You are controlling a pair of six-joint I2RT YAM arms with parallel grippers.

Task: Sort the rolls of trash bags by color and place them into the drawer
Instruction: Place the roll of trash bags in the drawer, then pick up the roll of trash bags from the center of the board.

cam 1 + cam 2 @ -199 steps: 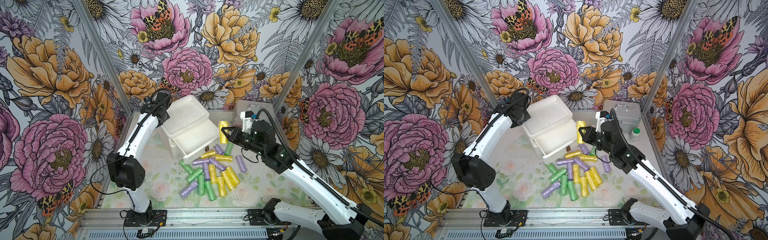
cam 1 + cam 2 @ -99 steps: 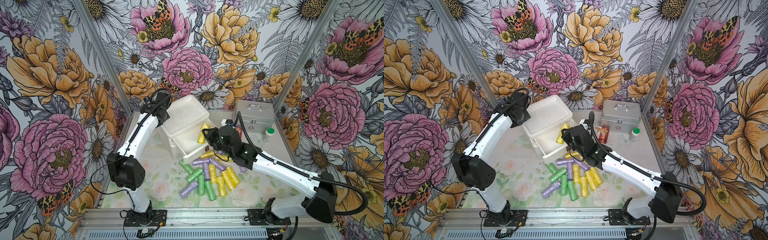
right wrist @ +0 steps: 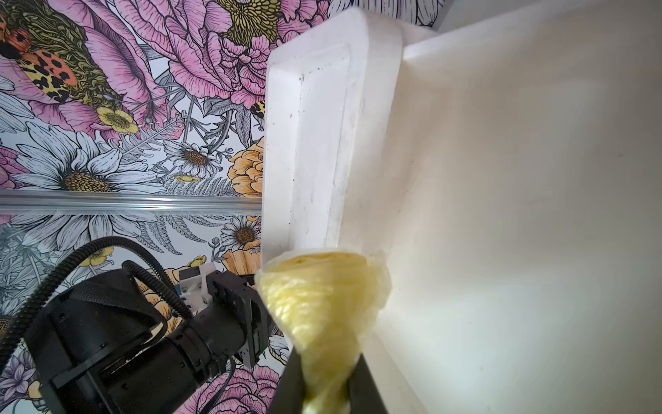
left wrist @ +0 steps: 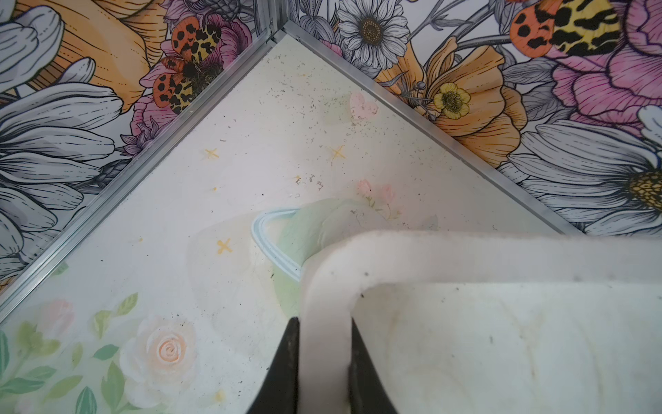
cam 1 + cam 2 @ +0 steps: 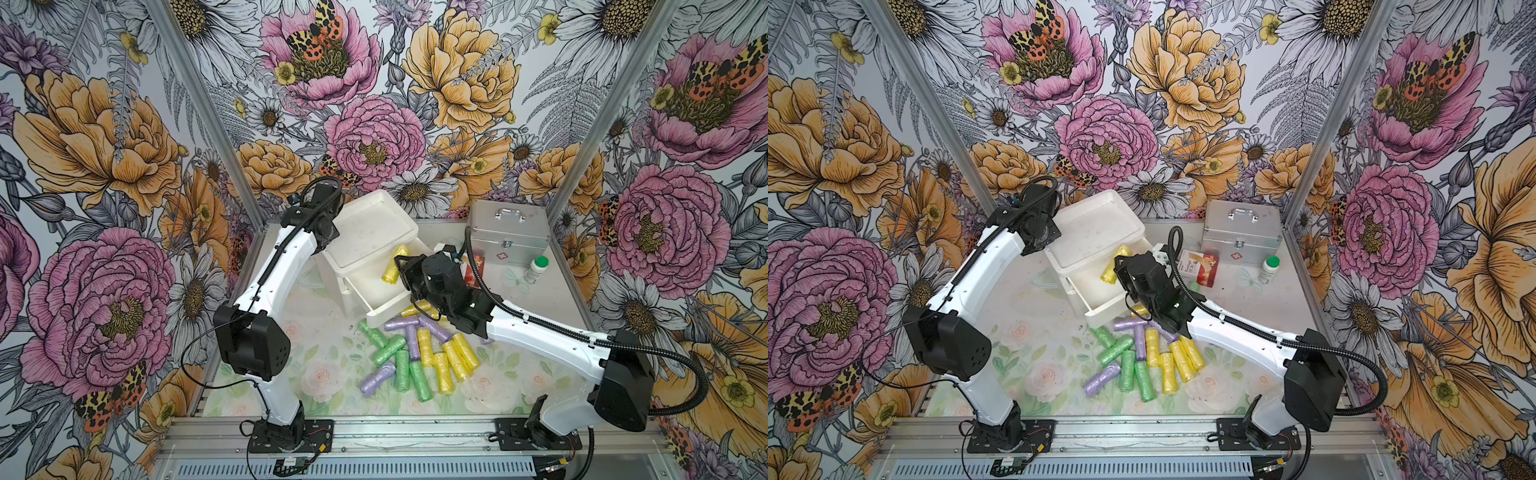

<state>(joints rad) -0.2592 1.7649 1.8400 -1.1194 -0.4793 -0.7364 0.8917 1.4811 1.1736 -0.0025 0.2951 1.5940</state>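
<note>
While the left gripper (image 4: 322,321) pinches the raised rim of the white drawer cabinet (image 4: 465,251), the right gripper (image 3: 326,362) clamps one yellow roll (image 3: 324,304) (crinkled, seen end-on by the wrist camera) over the open drawer (image 5: 386,315), close to the cabinet. Remaining rolls (image 5: 415,353), green, lilac and yellow, lie heaped on the floral mat (image 5: 324,374) just before the drawer front.

I get bright, even light in both top views, with soft shadows. On my right wrist view the yellow roll (image 3: 324,304) blurs and the drawer (image 3: 501,251) glares pale.
</note>
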